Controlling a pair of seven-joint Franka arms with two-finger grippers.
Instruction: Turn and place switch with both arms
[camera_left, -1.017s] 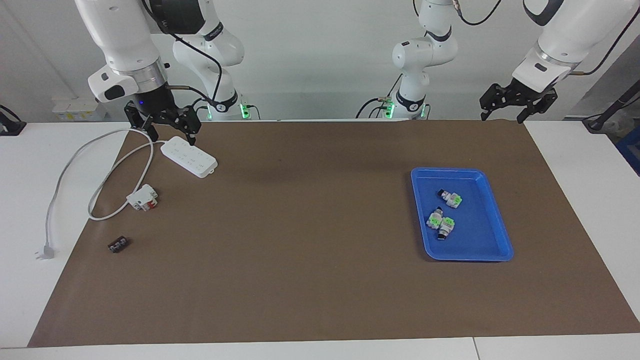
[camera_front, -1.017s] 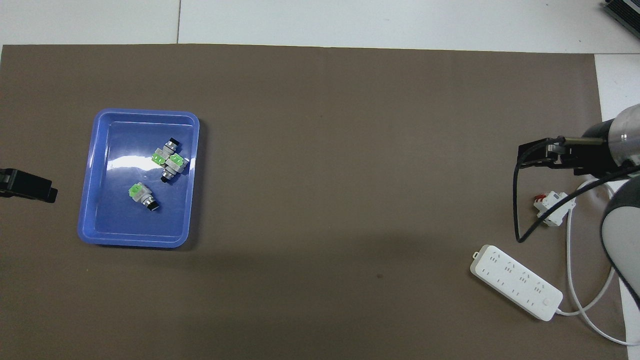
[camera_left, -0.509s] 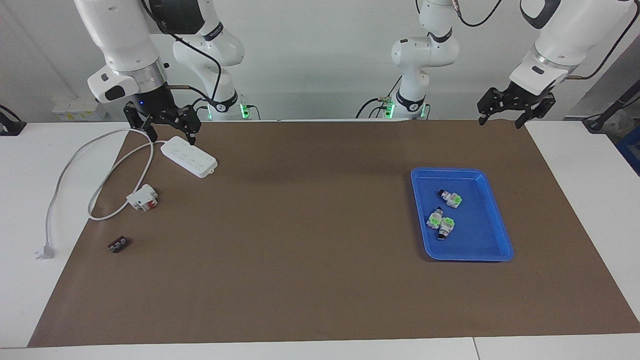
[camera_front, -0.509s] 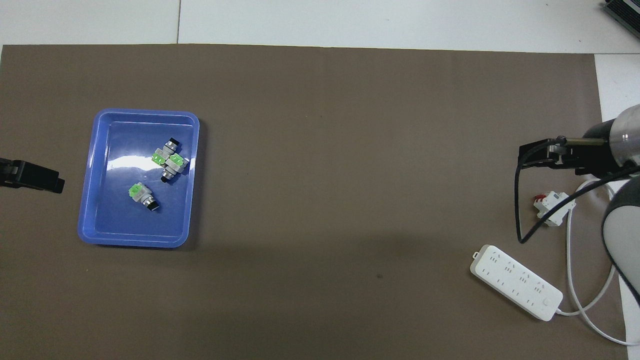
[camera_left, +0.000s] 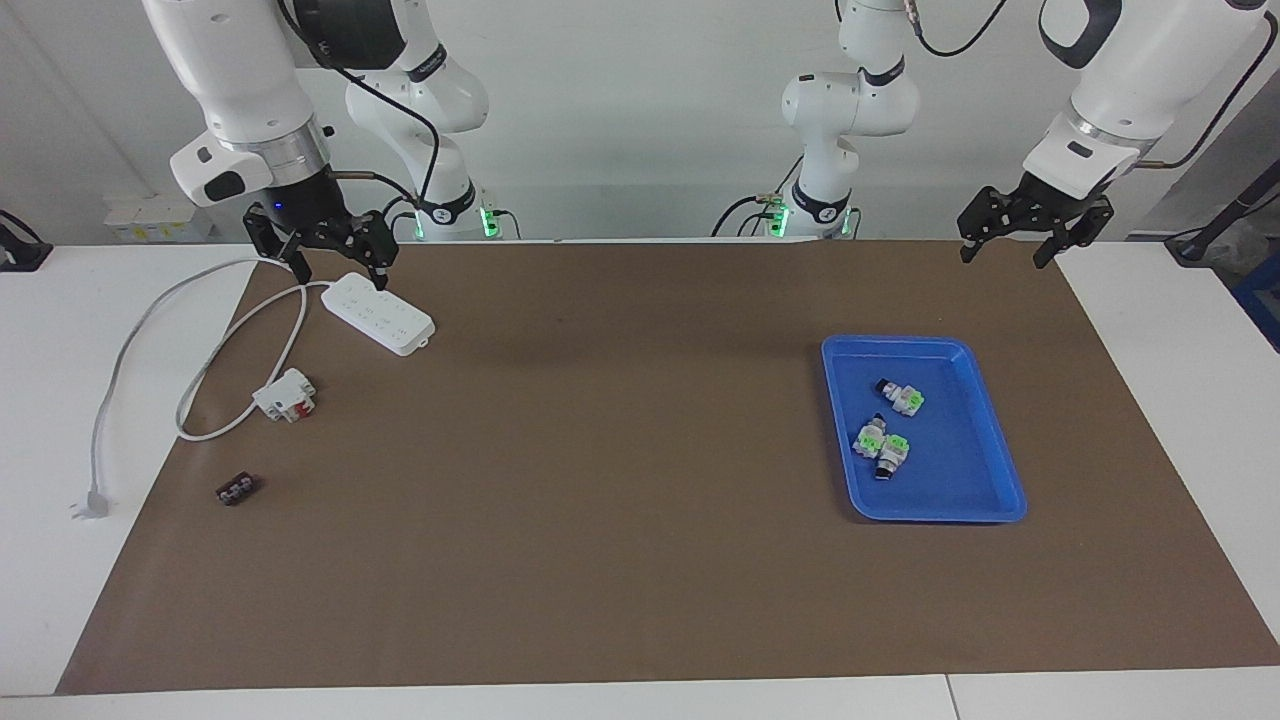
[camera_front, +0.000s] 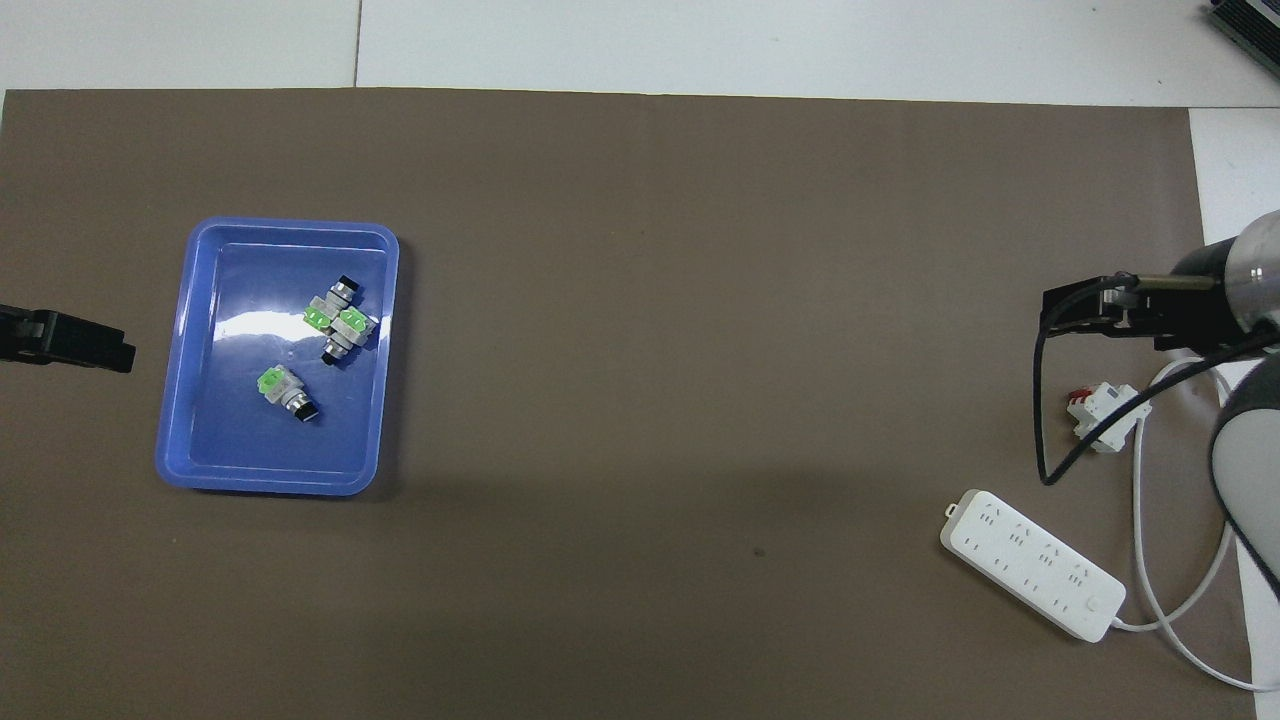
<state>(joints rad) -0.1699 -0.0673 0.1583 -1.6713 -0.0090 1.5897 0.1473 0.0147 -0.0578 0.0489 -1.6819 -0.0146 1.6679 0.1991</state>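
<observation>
Blue tray (camera_left: 1000, 470) holds three green-topped switches (camera_left: 884, 447); no legible writing.

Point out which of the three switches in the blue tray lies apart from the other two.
The switch nearest the robots: it lies alone, while the other two touch each other, farther out in the tray.

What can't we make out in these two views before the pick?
- Three switches in the blue tray: only green shows; an orange face is too small to find, either view.
- Left gripper: cut off by the overhead view's edge.
- Small dark part near the power strip's plug: too small to identify, and hidden by the right gripper in the overhead view.
</observation>
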